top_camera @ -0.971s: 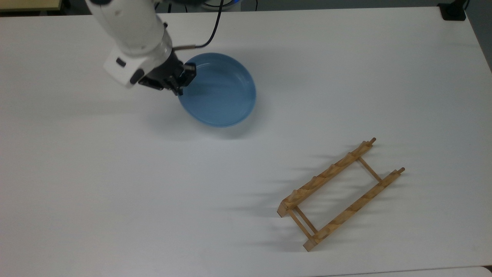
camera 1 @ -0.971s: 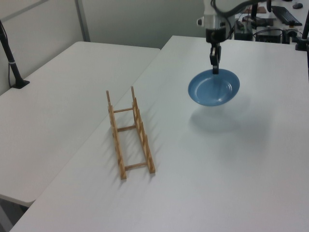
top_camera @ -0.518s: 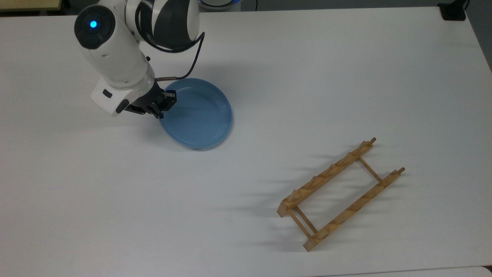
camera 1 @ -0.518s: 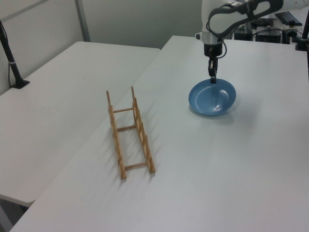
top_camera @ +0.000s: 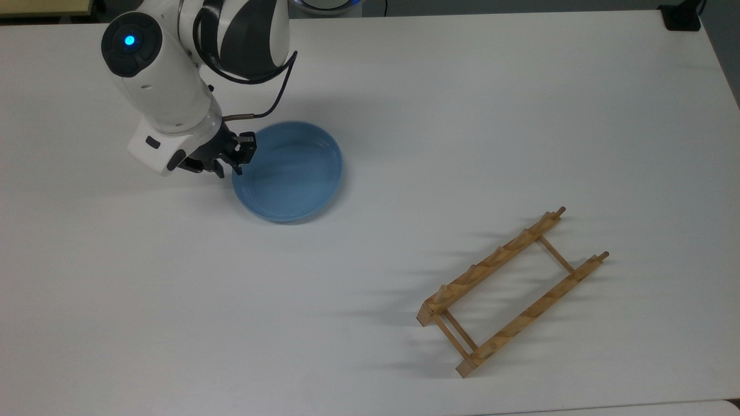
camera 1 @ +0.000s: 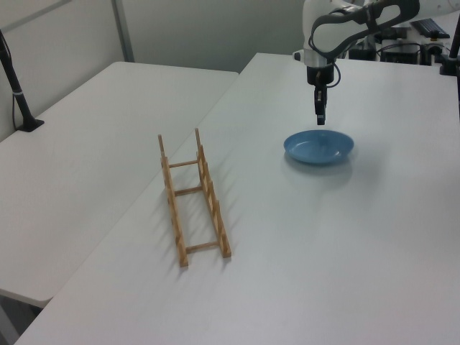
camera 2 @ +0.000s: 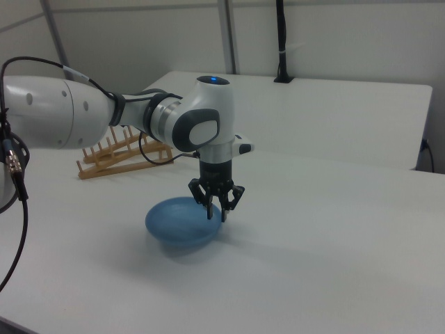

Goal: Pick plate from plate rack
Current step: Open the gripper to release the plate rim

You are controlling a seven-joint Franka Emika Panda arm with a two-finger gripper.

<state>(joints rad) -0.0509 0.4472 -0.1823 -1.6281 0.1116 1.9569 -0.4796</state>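
1. So the plate (top_camera: 287, 171) is already out of the plate rack (top_camera: 511, 292) and lying flat on the white table (top_camera: 520, 115), well apart from the rack, off toward the top view's left. The rack itself has nothing in its slots.

2. Going left to right in the top view: the claw (top_camera: 230, 162) first, then the plate right next to it, then a long stretch of bare table, then the rack.

3. Step-wise I'd say this is the tail end, the release after setting the plate down. The pick from the rack looks done.

4. Claw state: fingers spread a bit apart and holding nothing. In the right view the claw (camera 2: 215, 203) hangs just above the plate (camera 2: 182, 223) rim, pointing down, not touching as far as I can tell.

5. In the left view the claw (camera 1: 320, 116) sits above the plate's (camera 1: 318, 146) far edge with a clear gap.

6. Next move, my guess: lift straight up and back away without clipping the rim.
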